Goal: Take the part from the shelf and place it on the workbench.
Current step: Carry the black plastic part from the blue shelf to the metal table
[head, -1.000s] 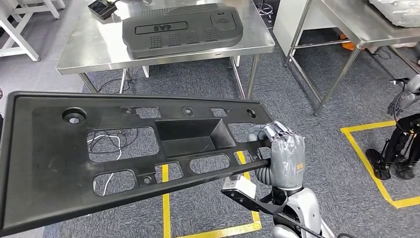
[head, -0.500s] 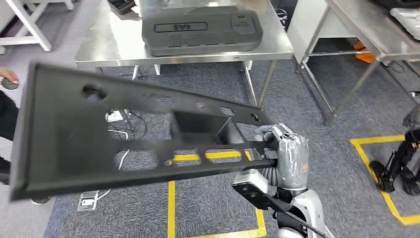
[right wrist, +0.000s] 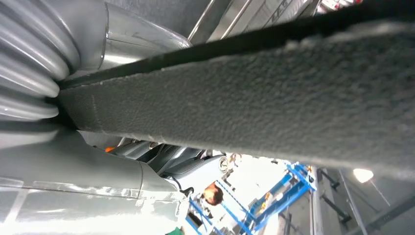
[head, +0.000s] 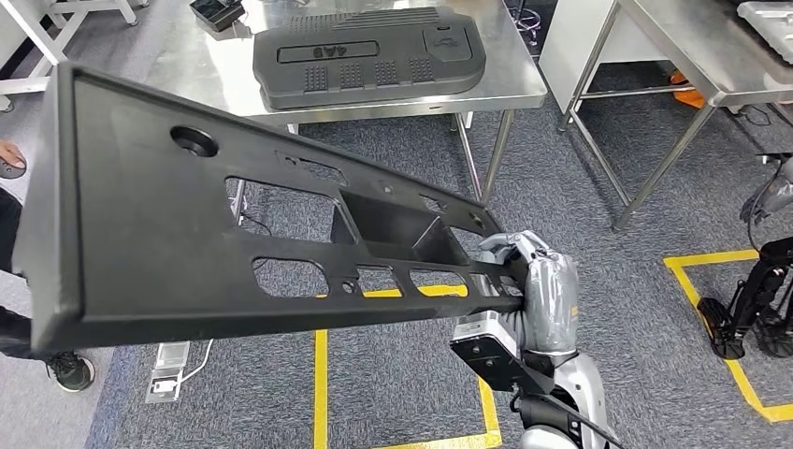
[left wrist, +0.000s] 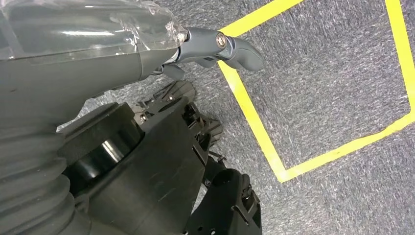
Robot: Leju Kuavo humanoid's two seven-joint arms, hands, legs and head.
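In the head view, a long black plastic panel with cut-out windows and a central recess point(head: 234, 234) is being held up in the air, tilted, above the grey carpeted floor point(head: 598, 243). Its near right end is being gripped by the right hand point(head: 533, 281), whose fingers are being wrapped over the panel's edge. The panel is being kept well short of the stainless steel workbench point(head: 215, 79) ahead, on which a second black moulded cover with ribbed patches point(head: 369, 56) is lying flat. A small dark tray-like object point(head: 217, 11) is sitting at the bench's far corner. Another steel table point(head: 692, 56) is standing to the right. Yellow tape lines point(head: 323, 374) are being partly covered by the panel. At the left edge a person's hand point(head: 9, 154) and a shoe point(head: 67, 369) are being cut off by the frame and the panel.

In the left wrist view, the left hand point(left wrist: 215, 46) is being seen over the carpet point(left wrist: 333, 68) and a yellow tape outline point(left wrist: 274, 156); its thumb is extended and nothing is seen in it, but its other fingers are hidden, so whether it is spread or clenched cannot be told.

In the right wrist view, the panel's rough black edge point(right wrist: 274, 93) is being clamped against the right hand's grey ribbed cover point(right wrist: 29, 63). The fingers themselves are being partly hidden behind the panel. A blurred blue frame point(right wrist: 288, 191) is being glimpsed beyond.
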